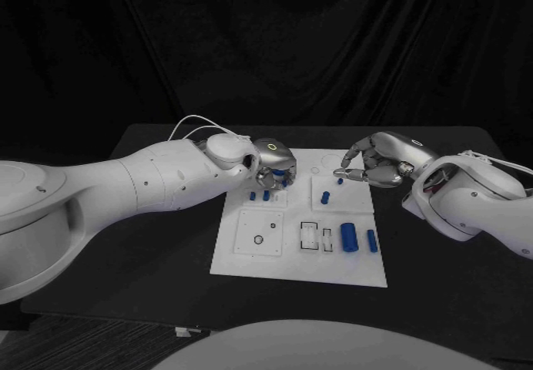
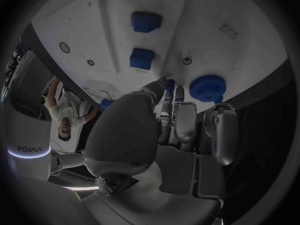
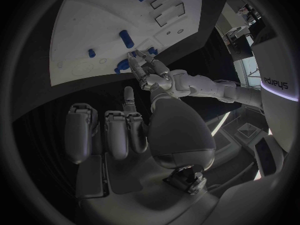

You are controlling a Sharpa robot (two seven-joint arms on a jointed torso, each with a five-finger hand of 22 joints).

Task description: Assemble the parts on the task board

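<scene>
The white task board (image 1: pixel 250 262) lies mid-table. My left hand (image 1: pixel 272 160) reaches down to its far left part and pinches a small blue part (image 2: pixel 170 85) between its fingertips, right at the board's surface. A round, toothed blue part (image 2: pixel 207 87) stands on the board beside those fingers. My right hand (image 1: pixel 377 158) hovers over the far right part with its fingers (image 3: pixel 106 130) curled in and nothing in them; a small blue part (image 1: pixel 339 183) lies just below it. Two short blue parts (image 1: pixel 260 196) lie just in front of my left hand, and a blue peg (image 1: pixel 326 197) lies between the hands.
A thick blue cylinder (image 1: pixel 349 237) and a slimmer one (image 1: pixel 372 241) lie at the board's near right, next to two rectangular recesses (image 1: pixel 316 235). A square plate with a round hole (image 1: pixel 259 239) sits at the near left. Black table surrounds the board.
</scene>
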